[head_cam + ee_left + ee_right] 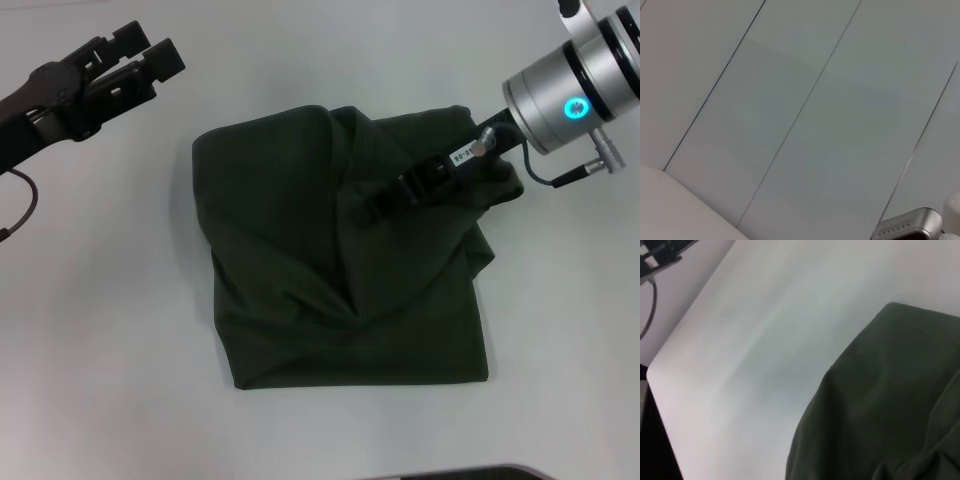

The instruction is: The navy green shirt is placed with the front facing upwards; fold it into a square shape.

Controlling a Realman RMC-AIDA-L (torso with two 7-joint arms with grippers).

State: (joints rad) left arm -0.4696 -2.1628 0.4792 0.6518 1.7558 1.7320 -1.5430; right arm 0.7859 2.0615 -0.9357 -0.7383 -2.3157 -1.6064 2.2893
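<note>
While the right gripper reaches across the shirt from two o'clock, its dark fingers lie so close against the dark cloth that I cannot tell how far apart they stand or whether any fabric is caught between them. They sit on the upper middle of the bundle, where a ridge of cloth runs down toward six o'clock, so my guess is that the arm is laying or pressing a fold there.

Going outward, the silver wrist with its lit ring hangs over bare table beyond the garment's corner at two o'clock. Cloth bunches at that corner, not yet flat.

Spread at the centre of the white table, the shirt is already a rough square, plain side up, no lettering showing. Its six o'clock edge runs fairly straight; the twelve o'clock edge is lumpy. I'd judge the folding nearly done, with smoothing left.

Up at ten o'clock, well apart from the cloth, the left gripper hovers off the table. Its jaws look parted and empty, seemingly kept out of the way.
</note>
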